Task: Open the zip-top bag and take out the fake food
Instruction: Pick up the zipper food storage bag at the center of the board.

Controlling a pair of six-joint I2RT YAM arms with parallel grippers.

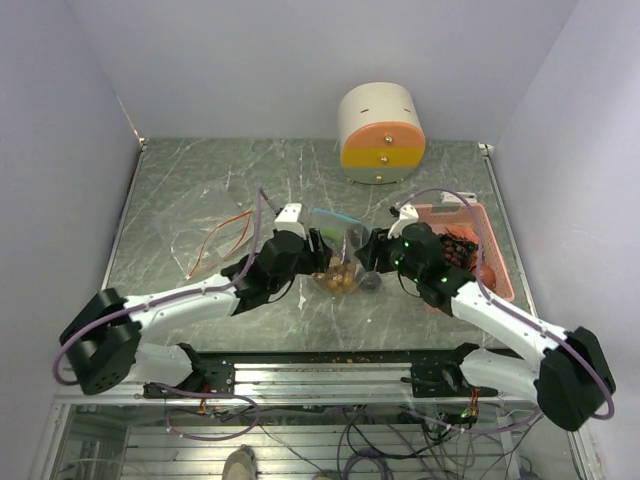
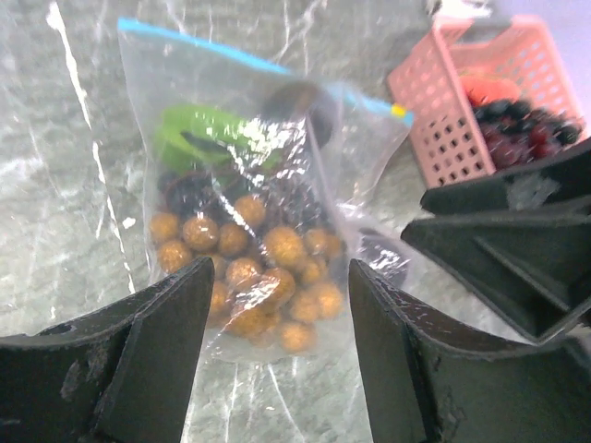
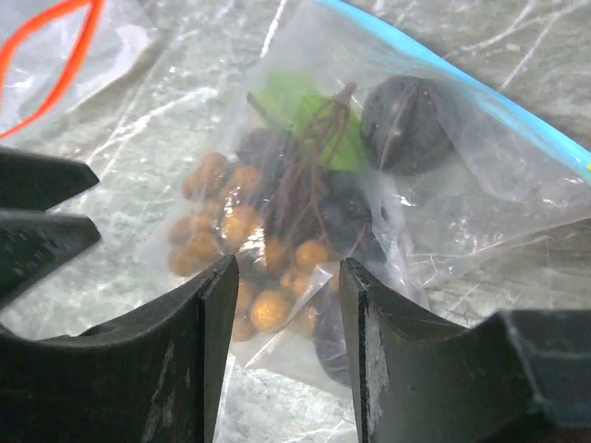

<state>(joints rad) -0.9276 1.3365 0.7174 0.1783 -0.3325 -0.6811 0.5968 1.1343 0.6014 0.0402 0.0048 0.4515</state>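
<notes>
Grey-green marbled table (image 1: 200,180) fills a booth of plain pale walls (image 1: 300,60) on three sides.

At its middle the left gripper (image 2: 277,277) stands with its fingers spread wide, released, and the zip-top bag (image 2: 277,138) lies on the table below them without being pinched. The right gripper (image 3: 286,272) faces it from the other side, its jaws also apart, with the same bag on the table below them. The two grippers are close together, with the bag below them.

Inside the clear plastic sit a tan-brown grape bunch (image 2: 268,268) at the bottom, a dark purple grape bunch (image 2: 199,194) above it, a green piece (image 2: 199,134) and a dark round fruit (image 3: 406,125) near the blue zip strip (image 3: 480,88). The strip looks closed as far as the wrist views show.

Just beside the right gripper, near the table's right edge, stands a pink basket (image 1: 495,260) holding more dark grapes (image 2: 526,120) and a red fruit (image 2: 489,88). Left of the left gripper lies a second clear bag with an orange strip (image 1: 215,240), flat on the table. Bare table lies between it and the left edge, and toward the back. A round white box with an orange and yellow front (image 1: 380,130) stands at the back edge, well apart from the arms.
</notes>
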